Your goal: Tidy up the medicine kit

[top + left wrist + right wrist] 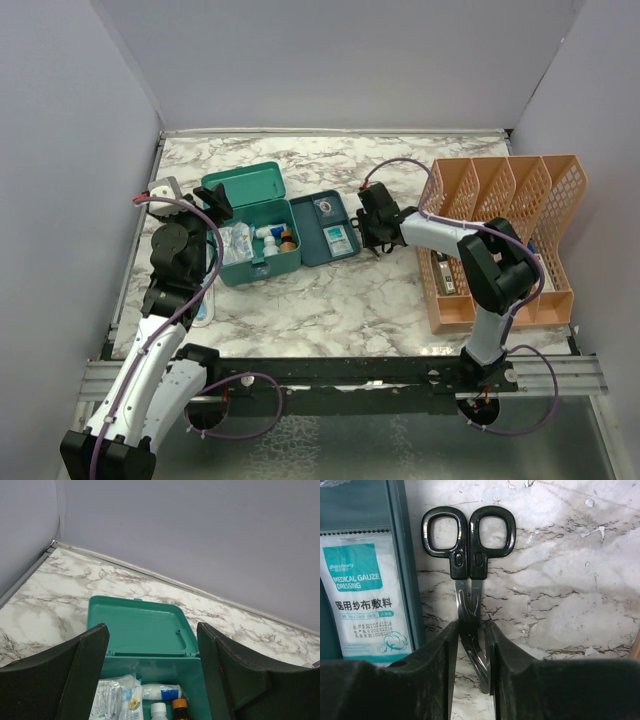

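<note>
Kit (pixel 262 270) is sitting open left of centre on the counter (pixel 330 300), lid (pixel 140 630) lying back flat toward the rear wall. Base is holding clear packets (pixel 112 700), a white tube (pixel 160 692), a white bottle (pixel 159 711) and a brown bottle (pixel 180 705). Insert tray (pixel 402 555) is lying out of the box, just beside its right side, and is carrying a gauze packet (pixel 365 595) (label reading MEDICAL GAUZE DRESSING).

Left gripper (pixel 152 630) is hovering over the kit's left side, jaws spread wide and released, nothing between them.

Right gripper (pixel 470 627) is reaching down just right of the tray. Scissors (pixel 469 565) are lying flat on the marble there, black handles pointing away from the wrist camera, alongside the tray's edge. Jaws are standing narrow on either side of the blades and seeming to touch them. Can't tell if they are actually clamping.

Orange rack (pixel 500 200) is standing at the right end of the counter, well apart from the kit, with the right arm passing in front of it
</note>
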You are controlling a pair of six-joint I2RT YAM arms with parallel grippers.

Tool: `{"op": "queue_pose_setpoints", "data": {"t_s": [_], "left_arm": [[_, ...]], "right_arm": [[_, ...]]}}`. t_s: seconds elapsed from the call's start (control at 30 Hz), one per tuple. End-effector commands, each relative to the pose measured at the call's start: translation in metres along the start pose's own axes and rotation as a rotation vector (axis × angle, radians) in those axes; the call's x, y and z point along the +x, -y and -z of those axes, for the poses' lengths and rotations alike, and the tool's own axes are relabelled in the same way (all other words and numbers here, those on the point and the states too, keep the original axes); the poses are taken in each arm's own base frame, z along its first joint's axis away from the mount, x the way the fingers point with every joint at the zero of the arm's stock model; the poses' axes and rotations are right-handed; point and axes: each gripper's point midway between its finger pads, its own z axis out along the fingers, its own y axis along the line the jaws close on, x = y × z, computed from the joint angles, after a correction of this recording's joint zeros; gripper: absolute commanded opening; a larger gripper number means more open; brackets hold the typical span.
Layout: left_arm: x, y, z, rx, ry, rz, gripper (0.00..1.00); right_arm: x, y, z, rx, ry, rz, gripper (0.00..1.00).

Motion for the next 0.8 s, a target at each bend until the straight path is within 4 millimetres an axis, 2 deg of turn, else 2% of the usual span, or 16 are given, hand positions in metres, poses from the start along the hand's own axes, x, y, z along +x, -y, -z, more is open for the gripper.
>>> {"op": "queue_pose_setpoints", "data": {"t_s": [0.0, 0.1, 0.2, 0.27, 0.57, 0.77], "left_arm": [[-0.010, 0.001, 0.000, 0.004, 0.041, 0.014, 0.74], [-0.010, 0.001, 0.000, 0.005, 0.040, 0.015, 0.74], [-0.009, 0.002, 0.000, 0.006, 0.038, 0.017, 0.74], [-0.009, 0.002, 0.000, 0.008, 0.037, 0.017, 0.74], [-0.008, 0.005, -0.001, 0.023, 0.033, 0.015, 0.74], [-0.008, 0.004, -0.001, 0.022, 0.034, 0.015, 0.74]], "right_arm": [[0.034, 0.007, 0.008, 0.009, -0.142, 0.005, 0.30], [0.039, 0.004, 0.008, -0.006, -0.171, 0.006, 0.26], [0.039, 0.003, 0.006, -0.006, -0.172, 0.002, 0.13], [0.035, 0.006, 0.007, 0.011, -0.155, -0.011, 0.08], [-0.007, 0.002, 0.032, -0.006, 0.002, -0.071, 0.07], [-0.016, 0.004, 0.042, -0.005, 0.062, -0.103, 0.07]]}}
